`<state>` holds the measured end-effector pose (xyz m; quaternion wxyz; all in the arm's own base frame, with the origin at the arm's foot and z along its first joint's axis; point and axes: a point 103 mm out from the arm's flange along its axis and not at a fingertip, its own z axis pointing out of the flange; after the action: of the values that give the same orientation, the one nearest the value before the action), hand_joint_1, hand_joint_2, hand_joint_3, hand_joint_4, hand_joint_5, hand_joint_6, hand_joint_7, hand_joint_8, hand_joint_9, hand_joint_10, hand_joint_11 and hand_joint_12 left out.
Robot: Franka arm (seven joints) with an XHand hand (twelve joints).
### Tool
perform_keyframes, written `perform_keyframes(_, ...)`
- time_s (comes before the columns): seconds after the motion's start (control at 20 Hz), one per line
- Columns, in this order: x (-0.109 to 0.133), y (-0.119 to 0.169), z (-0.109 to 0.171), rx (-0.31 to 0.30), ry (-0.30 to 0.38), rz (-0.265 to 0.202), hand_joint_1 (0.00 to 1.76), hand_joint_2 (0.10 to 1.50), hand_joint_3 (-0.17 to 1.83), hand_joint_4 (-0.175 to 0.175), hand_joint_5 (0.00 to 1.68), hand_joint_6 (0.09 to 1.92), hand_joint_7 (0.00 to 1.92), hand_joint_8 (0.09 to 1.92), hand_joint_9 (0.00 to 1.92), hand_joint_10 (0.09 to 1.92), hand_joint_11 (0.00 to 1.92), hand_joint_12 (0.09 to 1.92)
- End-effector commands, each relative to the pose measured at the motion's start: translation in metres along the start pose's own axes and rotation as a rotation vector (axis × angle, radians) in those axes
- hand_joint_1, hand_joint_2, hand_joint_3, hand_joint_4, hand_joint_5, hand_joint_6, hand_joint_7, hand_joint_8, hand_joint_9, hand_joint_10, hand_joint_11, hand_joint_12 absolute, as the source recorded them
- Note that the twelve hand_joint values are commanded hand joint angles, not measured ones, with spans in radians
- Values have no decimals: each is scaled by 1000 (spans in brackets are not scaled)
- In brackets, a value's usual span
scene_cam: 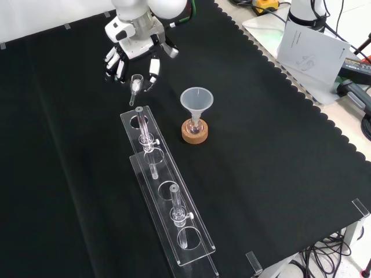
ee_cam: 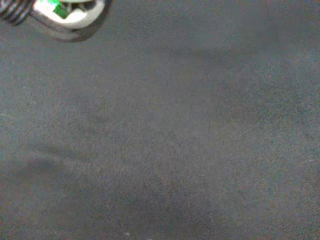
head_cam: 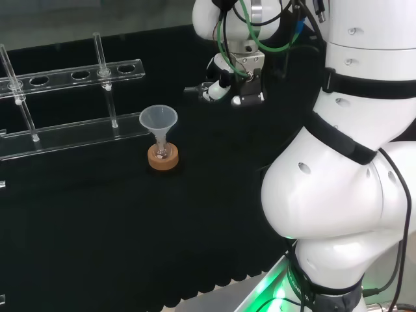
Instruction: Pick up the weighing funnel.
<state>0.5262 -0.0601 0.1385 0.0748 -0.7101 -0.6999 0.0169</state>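
Note:
In the front view my hand (scene_cam: pixel 130 55) hangs near the cloth's far edge, fingers curled downward. A small clear weighing funnel (scene_cam: pixel 136 83) sits pinched between the fingertips, stem pointing sideways, just beyond the far end of the clear rack (scene_cam: pixel 168 191). In the head view the hand (head_cam: pixel 221 88) is raised off the cloth, right of and beyond the big funnel (head_cam: pixel 158 120); the clear piece is hard to make out there. The wrist view looks down on bare black cloth (ee_cam: pixel 175 140) with a blurred white part of the hand (ee_cam: pixel 70 12) at one corner.
The big funnel (scene_cam: pixel 196 99) stands in a small flask on a cork ring (scene_cam: pixel 195 132), right of the rack in the front view. The rack (head_cam: pixel 71 133) holds thin glass tubes. Papers (scene_cam: pixel 307 49) lie off the cloth. My arm's white links (head_cam: pixel 351 162) stand at the head view's right.

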Motion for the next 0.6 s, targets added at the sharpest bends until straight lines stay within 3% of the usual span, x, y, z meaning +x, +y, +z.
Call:
perform_keyframes(0.05, -9, -10, -17, -40, 3, 15, 1058, 745, 657, 175, 1080, 1007, 424, 703, 777, 554, 448, 1290)
perform_keyframes(0.6, -16, -33, -57, -104, -17, 39, 1056, 749, 654, 175, 1076, 1012, 424, 704, 778, 551, 451, 1287)
